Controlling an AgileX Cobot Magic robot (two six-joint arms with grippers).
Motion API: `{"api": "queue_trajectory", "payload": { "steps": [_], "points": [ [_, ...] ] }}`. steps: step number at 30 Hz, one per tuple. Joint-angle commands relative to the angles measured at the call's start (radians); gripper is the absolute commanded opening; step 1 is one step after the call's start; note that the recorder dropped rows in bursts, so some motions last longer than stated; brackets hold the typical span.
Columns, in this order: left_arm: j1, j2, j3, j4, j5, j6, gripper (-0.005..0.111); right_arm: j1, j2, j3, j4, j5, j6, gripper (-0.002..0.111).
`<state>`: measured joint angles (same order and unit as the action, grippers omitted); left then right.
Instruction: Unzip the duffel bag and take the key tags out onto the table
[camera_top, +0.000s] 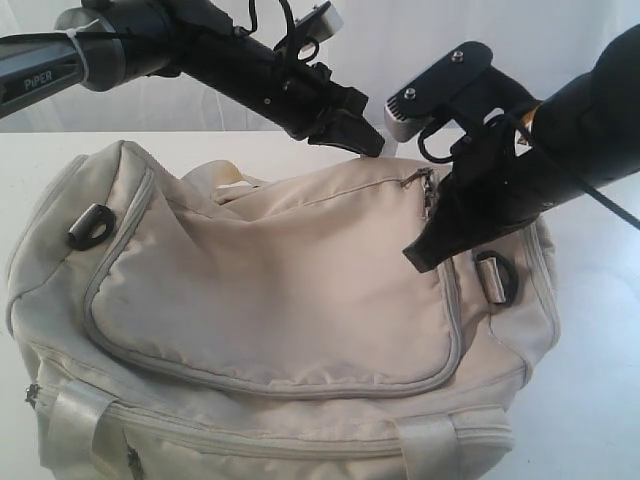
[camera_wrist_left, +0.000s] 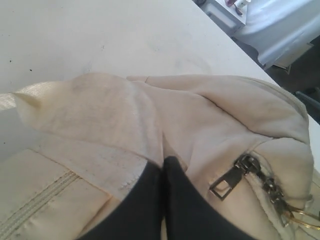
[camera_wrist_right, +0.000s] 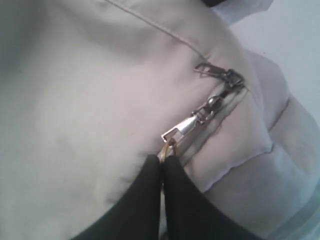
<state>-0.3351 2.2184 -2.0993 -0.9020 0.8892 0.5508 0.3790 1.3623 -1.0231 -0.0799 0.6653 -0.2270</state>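
— How far along?
— Barely begun. Can see the duffel bag on the table, filling mid-frame, apparently zipped. No sign of key tags. Unzipping and emptying both left to do.
— Claws?
— Left claw pinched shut on a fold of bag cloth. Right claw clamped on the ring of the zipper pull. Plain only from the wrist views; hidden in the exterior one.

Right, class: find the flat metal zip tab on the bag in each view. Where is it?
Exterior view: zip tab on the bag's top edge, beside the right gripper.
Left wrist view: zip tab beside the left gripper.
Right wrist view: zip tab at the chain's far end from the gripper.
Shared landmark: the small chain next to it.
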Motion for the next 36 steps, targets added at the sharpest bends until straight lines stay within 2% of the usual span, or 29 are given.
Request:
{"api": "queue_trajectory", "payload": {
  "steps": [1,10,26,36],
  "points": [
    [0.005,-0.024,-0.008,-0.02,0.009,-0.012,0.0,0.002,-0.006,0.0,0.068,0.1,-0.001,0.0],
    [0.005,-0.024,-0.008,-0.017,-0.01,-0.018,0.0,0.002,-0.127,0.008,0.191,0.282,-0.046,0.0],
    [0.005,-0.024,-0.008,-0.017,-0.044,-0.027,0.0,0.002,-0.391,0.229,0.444,0.326,-0.126,0.0],
    [0.005,-0.024,-0.008,-0.017,-0.05,-0.057,0.0,0.093,-0.435,0.319,0.558,0.274,-0.136,0.0]
  ]
}}
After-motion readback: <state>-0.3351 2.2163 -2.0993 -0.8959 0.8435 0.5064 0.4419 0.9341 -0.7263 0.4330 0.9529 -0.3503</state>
